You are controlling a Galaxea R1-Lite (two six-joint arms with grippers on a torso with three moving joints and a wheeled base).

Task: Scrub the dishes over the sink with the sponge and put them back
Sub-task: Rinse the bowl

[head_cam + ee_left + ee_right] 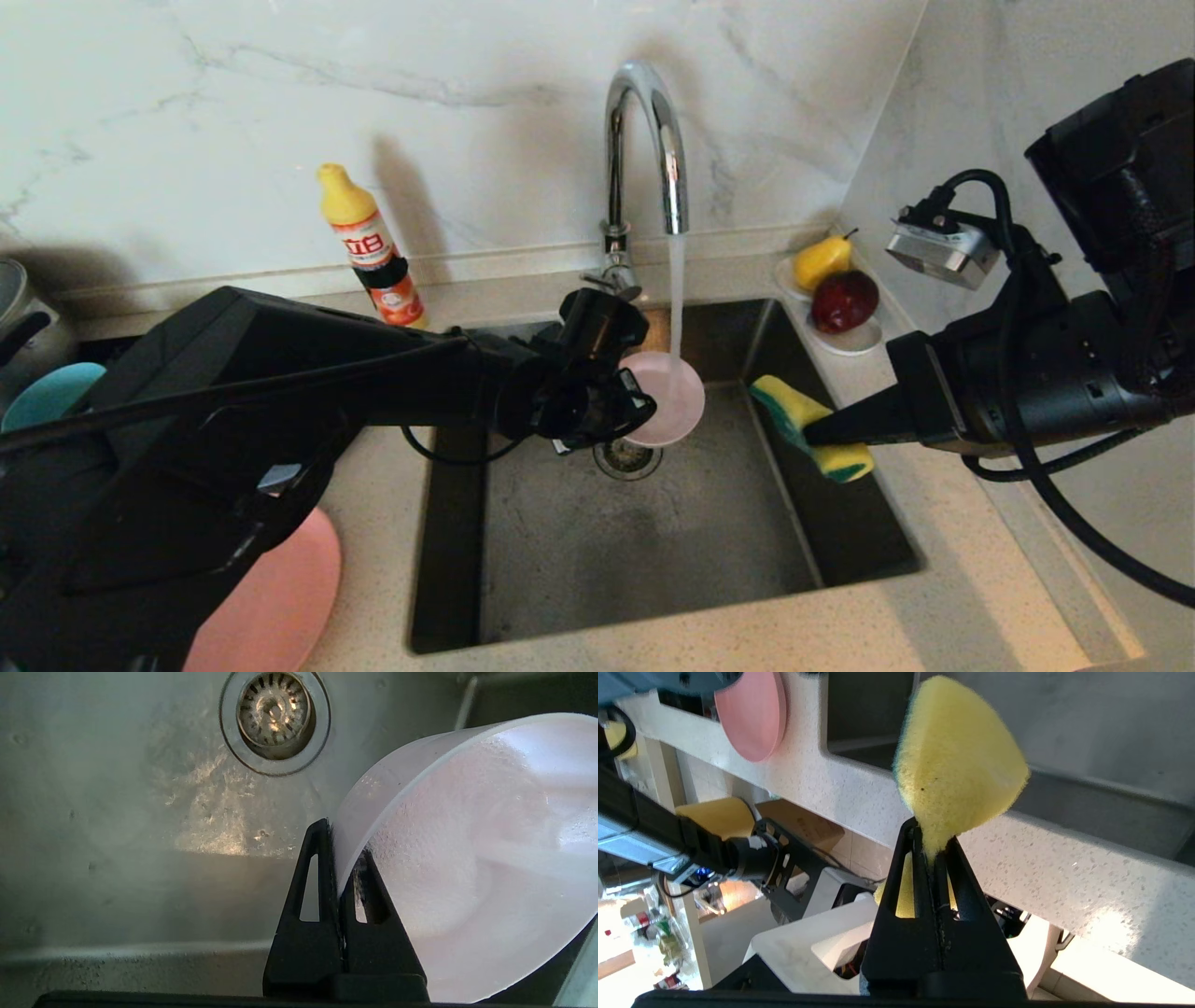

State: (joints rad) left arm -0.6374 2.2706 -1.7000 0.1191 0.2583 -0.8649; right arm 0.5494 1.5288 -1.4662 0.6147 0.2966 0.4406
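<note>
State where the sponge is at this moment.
In the head view, the sponge is pinched in the right pincer, held over the sink's right edge, just right of the pale pink bowl.

Tilted pale pink bowl (665,397) under running water, bent yellow-green sponge (810,427) beside.

In the head view the left arm (280,392) hid most of the pink plate (271,607) and teal bowl (47,397); the steel pot (19,317) was cut off at the edge
</note>
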